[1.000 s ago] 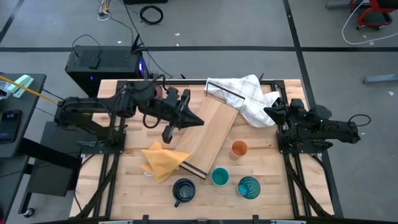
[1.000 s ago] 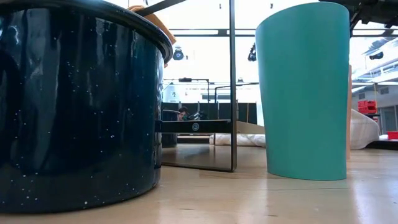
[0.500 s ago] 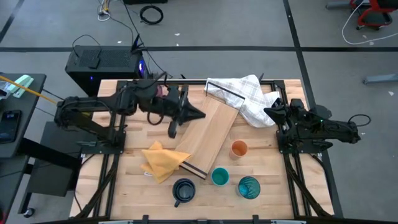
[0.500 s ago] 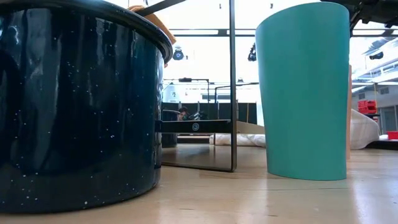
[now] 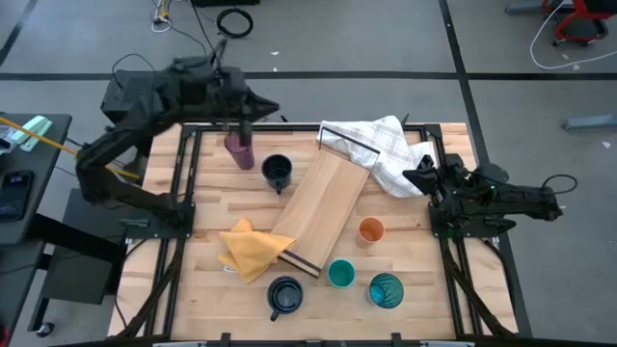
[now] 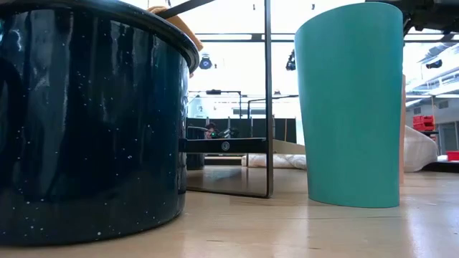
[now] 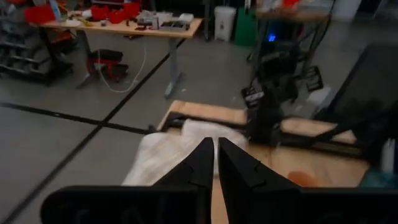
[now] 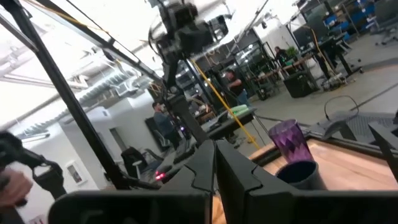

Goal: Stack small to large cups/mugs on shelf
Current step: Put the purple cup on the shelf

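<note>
Cups and mugs remain unstacked: none of the 6 sits on the shelf, a light-wood plank held up off the desk on black metal end frames. Its long axis runs diagonally, one dark-stripped short end pointing to the desk's near edge beside the yellow cloth, the other pointing to the far edge, where the white checked towel lies over or against that end.

Positions: purple tumbler and navy mug stand upright near the far left corner, just beside each other. Orange cup stands just off the shelf's right edge. Second navy mug, small teal cup and patterned teal tumbler line up along the near edge, all mouth-up.

Left claw is raised above the far left corner, over the purple tumbler; its fingers sit nearly together with a narrow slit between, holding nothing. Right claw waits at the right edge near the towel, closed and empty.

Risks, as judgement:
1. Purple tumbler is tall and narrow; a descending left claw clipping its rim could topple it onto the adjacent navy mug.
2. The shelf stands loose; a nudge could swing it into the orange cup.
3. The towel at the shelf's far end reduces placement room.
</note>
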Robot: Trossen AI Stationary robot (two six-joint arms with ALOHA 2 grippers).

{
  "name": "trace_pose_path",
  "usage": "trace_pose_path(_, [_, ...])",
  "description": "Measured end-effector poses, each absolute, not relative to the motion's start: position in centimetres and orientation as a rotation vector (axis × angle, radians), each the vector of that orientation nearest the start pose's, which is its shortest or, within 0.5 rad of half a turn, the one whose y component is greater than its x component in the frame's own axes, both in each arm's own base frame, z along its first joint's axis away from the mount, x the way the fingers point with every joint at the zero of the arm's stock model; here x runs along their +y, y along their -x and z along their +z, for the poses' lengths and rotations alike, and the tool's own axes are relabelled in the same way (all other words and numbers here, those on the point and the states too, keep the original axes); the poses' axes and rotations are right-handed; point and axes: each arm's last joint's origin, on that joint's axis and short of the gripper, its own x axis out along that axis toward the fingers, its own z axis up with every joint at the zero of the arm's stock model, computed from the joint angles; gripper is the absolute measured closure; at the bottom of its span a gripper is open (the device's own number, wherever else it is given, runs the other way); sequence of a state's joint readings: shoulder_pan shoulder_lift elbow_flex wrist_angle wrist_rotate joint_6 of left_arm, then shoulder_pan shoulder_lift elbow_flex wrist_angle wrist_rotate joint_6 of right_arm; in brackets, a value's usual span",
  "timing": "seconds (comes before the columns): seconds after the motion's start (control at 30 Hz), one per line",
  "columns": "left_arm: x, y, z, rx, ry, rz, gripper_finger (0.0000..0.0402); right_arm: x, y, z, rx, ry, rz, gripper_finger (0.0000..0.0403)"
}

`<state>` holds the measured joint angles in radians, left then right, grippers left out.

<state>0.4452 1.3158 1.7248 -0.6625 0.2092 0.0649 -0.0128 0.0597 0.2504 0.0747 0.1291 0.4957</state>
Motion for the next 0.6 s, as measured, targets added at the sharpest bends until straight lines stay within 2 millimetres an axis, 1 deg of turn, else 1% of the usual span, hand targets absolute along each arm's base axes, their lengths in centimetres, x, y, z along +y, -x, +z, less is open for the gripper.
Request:
trace_pose_path(0.07, [10.0,-21.5,49.6,0.28,0.004,0.237,0.0371,-0.5,-8.1,24.9,-0.279,-0.51,-0.077,0.038])
trace_pose_path(0.17, [9.9,-20.7,49.4,0.373,0.013,0.246,0.0377,-0.5,-8.4,24.8,-0.263,-0.519,-0.08,0.038])
trace_pose_path(0.4, [9.6,-19.8,45.8,0.717,0.08,0.267,0.0389,-0.5,-8.4,25.0,-0.288,-0.544,-0.076,0.038])
trace_pose_path(0.53, [9.5,-20.3,44.8,0.742,0.108,0.261,0.0383,-0.6,-8.4,25.0,-0.296,-0.547,-0.102,0.038])
trace_pose_path(0.6, [9.2,-20.5,44.8,0.739,0.098,0.245,0.0379,-0.6,-8.4,25.0,-0.299,-0.549,-0.116,0.038])
